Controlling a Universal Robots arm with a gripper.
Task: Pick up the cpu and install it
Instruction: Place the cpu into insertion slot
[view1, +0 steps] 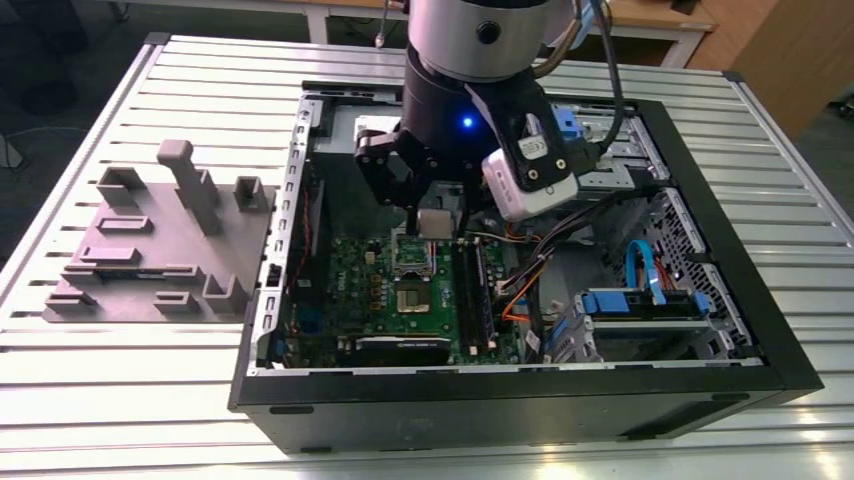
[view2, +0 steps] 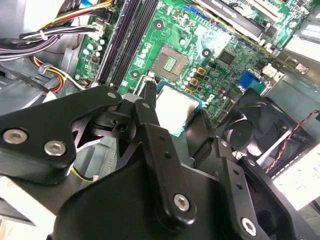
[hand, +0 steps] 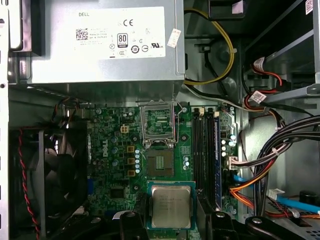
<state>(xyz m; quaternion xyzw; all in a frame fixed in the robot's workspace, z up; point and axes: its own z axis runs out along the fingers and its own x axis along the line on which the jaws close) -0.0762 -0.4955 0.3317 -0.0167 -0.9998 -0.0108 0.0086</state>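
The cpu is a small square chip with a silvery top and a pale rim. My gripper is shut on it, one black finger against each side. In the exterior view the cpu hangs in the gripper above the green motherboard inside the open computer case. The dark socket lies open on the board, its metal bracket flipped up. The cpu hovers well above the socket, apart from it. In the second wrist view the cpu sits between the black fingers, with the socket beyond.
A grey power supply lies at the board's far end. A black fan stands on one side, memory slots and cable bundles on the other. A grey parts fixture rests on the slatted table at the exterior view's left.
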